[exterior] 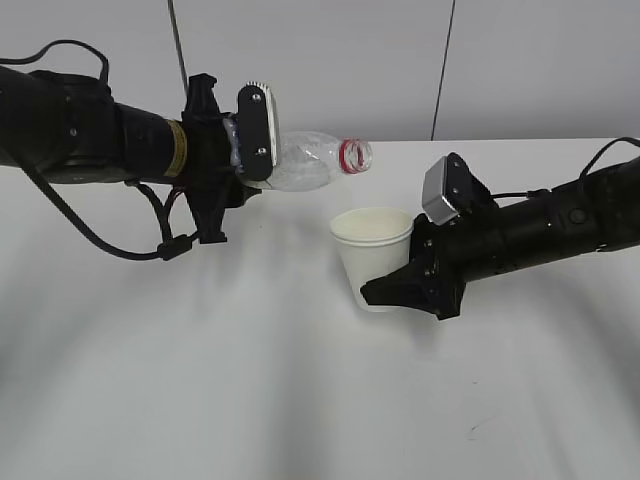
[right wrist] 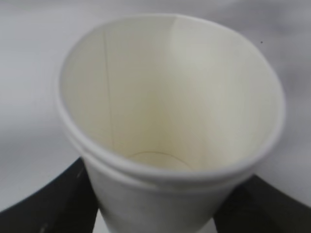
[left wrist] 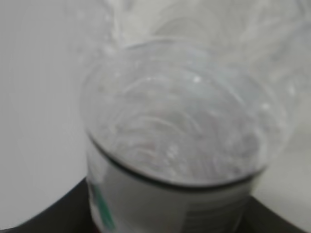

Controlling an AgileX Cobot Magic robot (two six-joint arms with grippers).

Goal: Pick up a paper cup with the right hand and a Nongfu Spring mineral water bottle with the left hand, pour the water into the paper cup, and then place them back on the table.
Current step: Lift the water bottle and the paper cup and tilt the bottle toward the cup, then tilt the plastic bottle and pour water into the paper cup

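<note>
A: Which step is going on here?

B: I judge it is the pouring step. The left hand [exterior: 247,166] is holding the Nongfu Spring mineral water bottle [exterior: 305,160] almost flat in the air, with the open red-ringed mouth pointing toward 3 o'clock. The left gripper [exterior: 250,135] is clenching around the bottle body; the left wrist view is showing the bottle [left wrist: 180,136] close up, with dark jaw parts at both lower corners.

A: And the paper cup?

B: The right gripper [exterior: 405,290] is grasping the paper cup [exterior: 372,255] near its lower part. The cup is standing upright, at about 5 o'clock from the bottle mouth and below it. Whether its bottom is touching the desk [exterior: 250,400] or is lifted a little, I cannot tell.

A: Is the water already in the cup?

B: In the right wrist view the inside of the cup [right wrist: 170,111] is looking dry, and no stream is visible between mouth and rim. Inside the bottle I cannot tell how much water there is; the picture is blurred.

A: So what is the next move asking for?

B: In my opinion, the mouth is sitting near the 12 o'clock edge of the rim, not clearly above the opening. The left hand needs to bring the mouth over the middle of the cup and tip it lower, slowly, while the right hand [exterior: 540,235] is keeping the cup level. After that, both things go back on the desk.
</note>
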